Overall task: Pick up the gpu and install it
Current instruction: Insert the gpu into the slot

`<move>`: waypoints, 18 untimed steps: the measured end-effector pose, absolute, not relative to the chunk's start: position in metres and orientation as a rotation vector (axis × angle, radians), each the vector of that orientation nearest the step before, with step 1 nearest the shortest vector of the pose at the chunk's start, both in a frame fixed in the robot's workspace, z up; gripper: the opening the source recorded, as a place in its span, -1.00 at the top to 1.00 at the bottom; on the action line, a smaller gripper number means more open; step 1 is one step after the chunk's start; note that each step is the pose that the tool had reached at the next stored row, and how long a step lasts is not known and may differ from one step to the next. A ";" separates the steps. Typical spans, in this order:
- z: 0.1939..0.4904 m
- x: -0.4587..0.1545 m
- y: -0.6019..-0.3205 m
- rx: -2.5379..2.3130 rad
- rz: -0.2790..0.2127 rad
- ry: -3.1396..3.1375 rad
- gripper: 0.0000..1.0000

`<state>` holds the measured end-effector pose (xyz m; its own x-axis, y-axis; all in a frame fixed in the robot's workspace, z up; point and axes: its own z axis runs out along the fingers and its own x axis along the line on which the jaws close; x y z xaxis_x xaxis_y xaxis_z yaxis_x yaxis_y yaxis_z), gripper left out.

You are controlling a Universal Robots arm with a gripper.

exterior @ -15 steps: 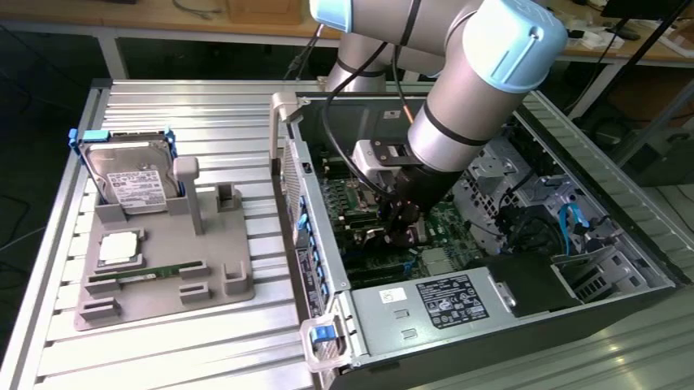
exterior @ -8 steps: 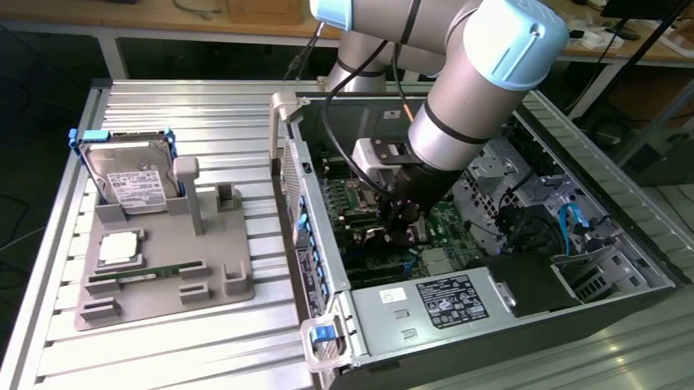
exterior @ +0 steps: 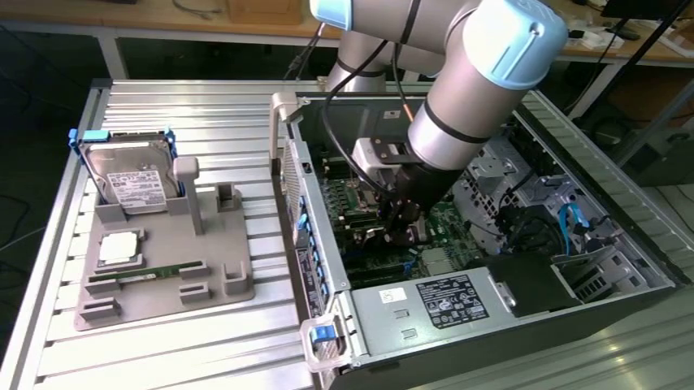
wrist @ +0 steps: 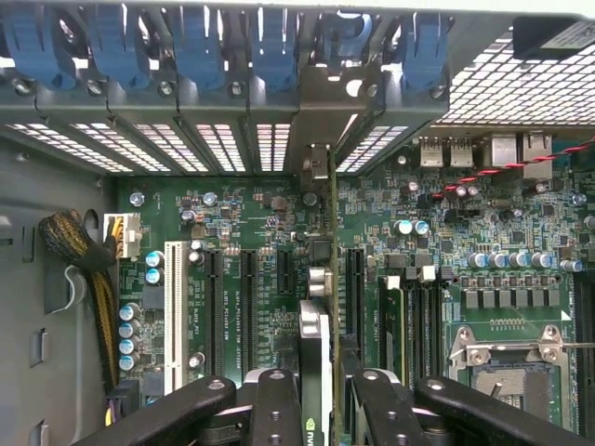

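My gripper (exterior: 399, 223) reaches down inside the open computer case (exterior: 314, 203), over the green motherboard (wrist: 232, 223). In the wrist view the gripper (wrist: 321, 409) is shut on the gpu (wrist: 316, 344), a thin dark card seen edge-on between the two black fingers (wrist: 276, 409). The card runs toward the rear slot openings, and its silvery bracket end (wrist: 321, 158) sits at the case's back wall. It stands upright along a long black expansion slot (wrist: 354, 288). I cannot tell whether its edge is seated in a slot.
On the grey holder at the exterior view's left sit a silver hard drive (exterior: 132, 183), a processor (exterior: 119, 248) and a green memory stick (exterior: 146, 276). The power supply (exterior: 434, 305) is at the case's near end. A cable bundle (wrist: 79, 251) and blue slot latches (wrist: 200, 42) border the board.
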<state>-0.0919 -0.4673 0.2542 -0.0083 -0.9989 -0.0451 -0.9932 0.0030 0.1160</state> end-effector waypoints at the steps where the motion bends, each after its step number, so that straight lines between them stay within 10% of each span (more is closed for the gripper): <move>1: 0.254 -0.092 -0.467 2.175 -0.174 -2.188 0.47; 18: 0.254 -0.092 -0.466 2.170 -0.163 -2.184 0.47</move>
